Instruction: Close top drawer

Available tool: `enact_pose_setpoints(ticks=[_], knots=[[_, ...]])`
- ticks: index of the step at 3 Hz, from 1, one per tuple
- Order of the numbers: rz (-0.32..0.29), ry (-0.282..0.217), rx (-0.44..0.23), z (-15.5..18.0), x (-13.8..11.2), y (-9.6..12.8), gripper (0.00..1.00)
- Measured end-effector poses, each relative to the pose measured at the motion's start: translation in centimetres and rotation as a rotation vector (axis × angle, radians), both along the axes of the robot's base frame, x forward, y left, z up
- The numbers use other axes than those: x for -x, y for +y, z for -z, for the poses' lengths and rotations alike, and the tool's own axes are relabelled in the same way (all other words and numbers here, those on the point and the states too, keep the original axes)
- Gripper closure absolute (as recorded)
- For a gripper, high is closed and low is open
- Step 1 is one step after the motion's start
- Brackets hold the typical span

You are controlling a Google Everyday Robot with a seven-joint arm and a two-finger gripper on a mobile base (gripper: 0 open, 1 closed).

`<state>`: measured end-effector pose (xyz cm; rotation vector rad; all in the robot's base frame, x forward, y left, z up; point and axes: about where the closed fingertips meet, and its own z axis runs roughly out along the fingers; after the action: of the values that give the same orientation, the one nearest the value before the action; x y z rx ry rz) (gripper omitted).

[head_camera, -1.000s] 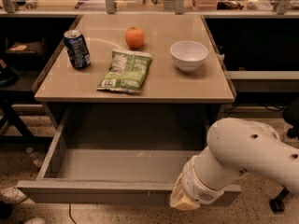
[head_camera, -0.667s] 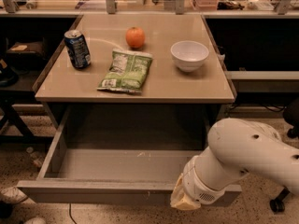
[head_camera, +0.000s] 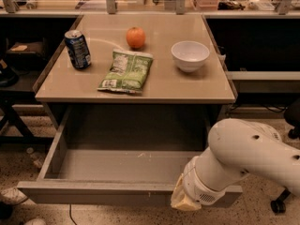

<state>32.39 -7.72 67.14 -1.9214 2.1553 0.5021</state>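
Cream-toned gripper sits at the front rim of the top drawer, right of middle; whether it is apart or together cannot be told. Its white arm enters from the right. The drawer stands pulled far out beneath the table, which bears a can, orange, green bag and white bowl.

view: single, high front, angled down | range: near | pincer: bottom right, at top drawer front
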Motion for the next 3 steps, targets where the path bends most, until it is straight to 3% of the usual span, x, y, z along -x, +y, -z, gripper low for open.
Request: enact_pose_setpoints(ticks=[1, 2, 3], knots=[[0.000, 0.000, 0.000, 0.00, 0.00, 0.00, 0.13], [0.000, 0.000, 0.000, 0.00, 0.00, 0.00, 0.00], [0.000, 0.000, 0.000, 0.00, 0.00, 0.00, 0.00]])
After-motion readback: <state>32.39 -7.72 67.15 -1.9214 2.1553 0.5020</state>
